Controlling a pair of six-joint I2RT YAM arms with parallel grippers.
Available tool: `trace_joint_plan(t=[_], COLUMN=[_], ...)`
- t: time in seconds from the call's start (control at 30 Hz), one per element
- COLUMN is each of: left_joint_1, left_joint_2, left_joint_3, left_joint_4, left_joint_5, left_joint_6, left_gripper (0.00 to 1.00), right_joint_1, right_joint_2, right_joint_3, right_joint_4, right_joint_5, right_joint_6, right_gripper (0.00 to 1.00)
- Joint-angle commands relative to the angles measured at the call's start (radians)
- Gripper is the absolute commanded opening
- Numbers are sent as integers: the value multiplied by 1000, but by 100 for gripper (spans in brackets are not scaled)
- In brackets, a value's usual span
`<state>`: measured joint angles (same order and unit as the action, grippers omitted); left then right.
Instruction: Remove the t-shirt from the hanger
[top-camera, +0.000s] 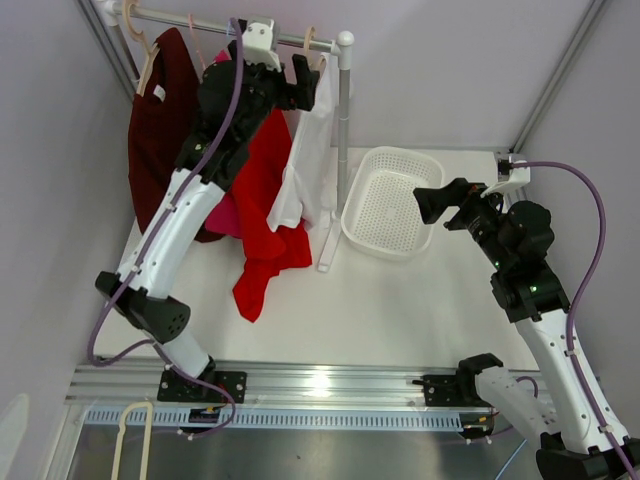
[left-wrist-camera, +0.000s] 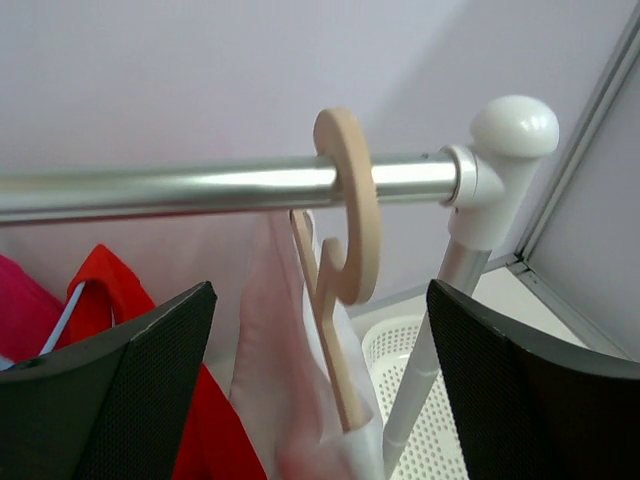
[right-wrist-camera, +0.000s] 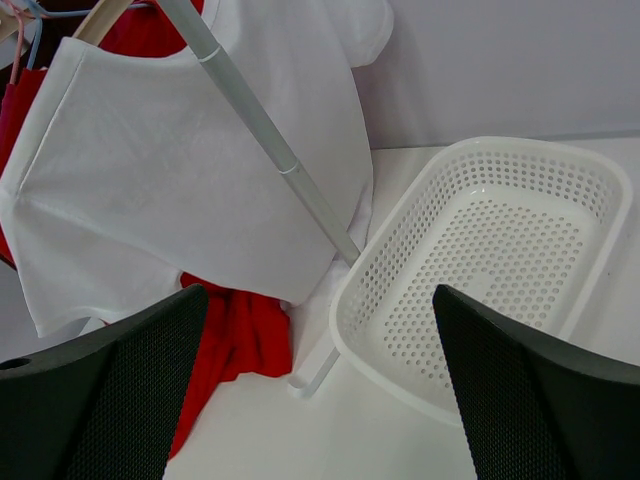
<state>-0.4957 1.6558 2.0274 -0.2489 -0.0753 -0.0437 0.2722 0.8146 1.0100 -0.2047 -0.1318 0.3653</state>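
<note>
A white t-shirt (top-camera: 312, 150) hangs on a wooden hanger (left-wrist-camera: 345, 260) at the right end of the rack's metal rail (left-wrist-camera: 180, 190). My left gripper (top-camera: 298, 85) is raised to the rail and open. In the left wrist view (left-wrist-camera: 320, 300) its jaws stand on either side of the hanger's hook and neck without touching them. My right gripper (top-camera: 432, 203) is open and empty above the table, to the right of the basket. The right wrist view (right-wrist-camera: 320, 300) looks at the white t-shirt (right-wrist-camera: 180, 180) from the side.
A red shirt (top-camera: 265, 200), a pink one (top-camera: 225, 215) and a dark red one (top-camera: 160, 130) hang further left on the rail. A white perforated basket (top-camera: 390, 200) sits right of the rack's upright pole (top-camera: 343, 120). A spare hanger (top-camera: 133, 440) lies at the near left.
</note>
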Motion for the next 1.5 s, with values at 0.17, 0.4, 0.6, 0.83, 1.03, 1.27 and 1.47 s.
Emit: trace_joint_plan(t=[0.17,0.4,0.6,0.83,1.03,1.27,1.47], left_joint_1=[-75,-75,-76,-75,-75,-75,-75], left_joint_2=[122,190,194,150,116,45,-54], left_joint_3=[88,154,156,163,224,172,10], left_joint_4=[213,215,227,220,191,161,140], left_joint_5=[-196,-228,-228,-161,-121,-139,-187], left_joint_6=[154,153,160,157,166,162,88], left_gripper=[79,56,1,1,1,1,1], right_joint_1=[4,1,-1,1,1,1,2], right_joint_2=[-22,-22,-22,-14,-14,-9,6], right_joint_3=[25,32,32,25,13,-2,1], right_joint_4=[2,-10,-12,-2,2,8,5], right_joint_5=[-5,0,-6,-15,-28,-31,-55], right_joint_6=[-12,-22,-19,-9,-3,4,11], right_gripper=[100,100,99,99,99,99,99])
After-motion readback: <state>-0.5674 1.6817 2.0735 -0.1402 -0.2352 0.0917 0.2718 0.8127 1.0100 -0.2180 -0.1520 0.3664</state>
